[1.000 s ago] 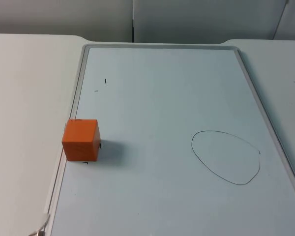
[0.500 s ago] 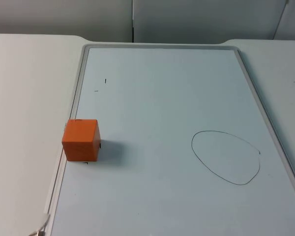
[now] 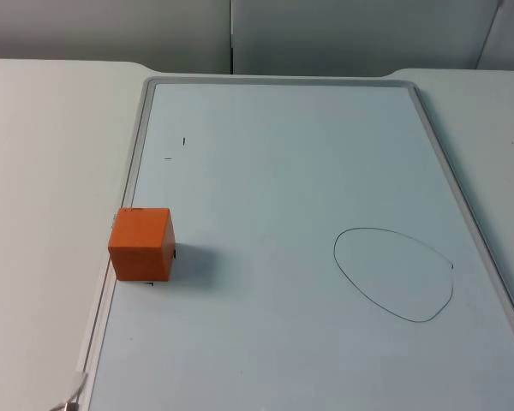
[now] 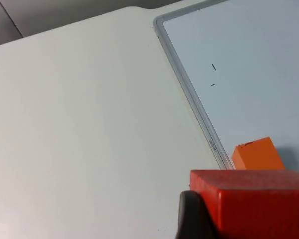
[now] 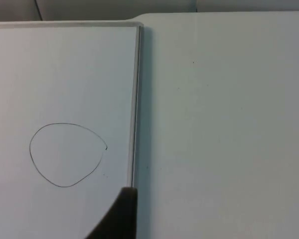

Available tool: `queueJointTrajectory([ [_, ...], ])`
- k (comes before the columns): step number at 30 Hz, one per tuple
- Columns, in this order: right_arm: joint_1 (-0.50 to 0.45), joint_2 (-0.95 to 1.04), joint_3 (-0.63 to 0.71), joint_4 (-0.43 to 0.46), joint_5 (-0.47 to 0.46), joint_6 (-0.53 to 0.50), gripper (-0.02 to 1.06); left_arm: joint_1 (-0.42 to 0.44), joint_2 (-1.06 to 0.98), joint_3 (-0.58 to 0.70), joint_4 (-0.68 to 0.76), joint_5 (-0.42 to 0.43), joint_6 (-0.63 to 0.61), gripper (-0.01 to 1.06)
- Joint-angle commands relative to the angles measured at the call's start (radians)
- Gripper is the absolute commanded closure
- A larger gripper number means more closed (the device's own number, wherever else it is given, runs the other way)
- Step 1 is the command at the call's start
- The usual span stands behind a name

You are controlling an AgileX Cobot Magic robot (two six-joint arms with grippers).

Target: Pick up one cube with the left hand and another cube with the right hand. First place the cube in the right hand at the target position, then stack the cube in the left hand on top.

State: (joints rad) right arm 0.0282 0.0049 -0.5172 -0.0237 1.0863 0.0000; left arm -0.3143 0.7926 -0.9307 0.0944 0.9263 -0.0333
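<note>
White table (image 3: 51, 128) below, left jaws clasp a red cube (image 4: 254, 201); right jaws' state unclear

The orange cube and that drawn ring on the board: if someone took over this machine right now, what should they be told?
Left gripper: raised off the board's left side, apparently shut on a red cube.
Right gripper: by the whiteboard's right edge, near the drawn oval, with no cube seen at its fingertip.
Orange cube: sits on the whiteboard against its left edge, untouched.
Done: the left pick, it seems.
Left: the right gripper must fetch the orange cube and set it in the oval, presumably the target; then the red cube is stacked on top.
</note>
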Motion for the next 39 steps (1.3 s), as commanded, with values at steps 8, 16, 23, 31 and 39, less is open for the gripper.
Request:
queueJointTrajectory([
  [8, -0.008, 0.016, -0.030, 0.164, -0.007, -0.130, 0.01, -0.008, -0.331, 0.192, 0.002, -0.015, -0.048, 0.86],
  [16, -0.008, 0.378, -0.165, 0.426, -0.143, -0.424, 0.04, -0.008, -0.470, 0.211, 0.002, 0.037, -0.032, 0.86],
  [23, -0.008, 0.825, -0.381, 0.690, -0.252, -0.738, 0.05, -0.008, -0.470, 0.211, -0.014, 0.033, -0.032, 0.86],
  [31, 0.126, 1.256, -0.727, 0.665, -0.235, -0.753, 0.06, -0.008, -0.470, 0.211, -0.054, 0.009, -0.032, 0.86],
  [39, 0.511, 1.566, -0.954, 0.447, -0.249, -0.756, 0.07, -0.008, -0.470, 0.211, -0.065, 0.006, -0.032, 0.86],
])
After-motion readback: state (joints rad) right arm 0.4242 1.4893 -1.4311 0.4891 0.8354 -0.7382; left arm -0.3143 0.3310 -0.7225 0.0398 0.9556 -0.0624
